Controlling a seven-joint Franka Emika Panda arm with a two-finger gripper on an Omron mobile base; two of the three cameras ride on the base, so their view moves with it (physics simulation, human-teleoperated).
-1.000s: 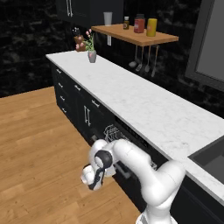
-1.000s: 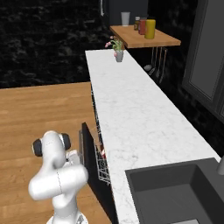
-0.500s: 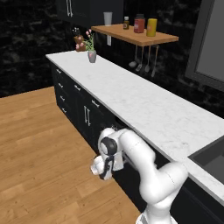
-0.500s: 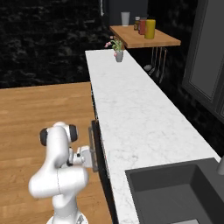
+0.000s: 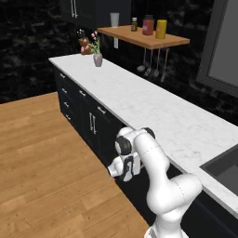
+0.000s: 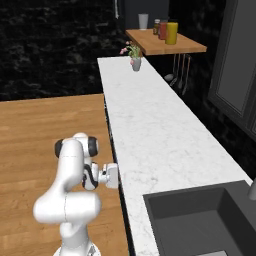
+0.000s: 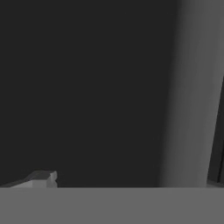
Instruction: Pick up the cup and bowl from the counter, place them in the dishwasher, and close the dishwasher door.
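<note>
Below the front edge of the counter, the arm bends down and forward, its gripper pushed flat against the dishwasher door, which stands upright and flush with the dark cabinets. Up close, the black panel fills the hand camera, with its grey bar handle along one side. Whether the fingers are spread or closed cannot be told.
</note>
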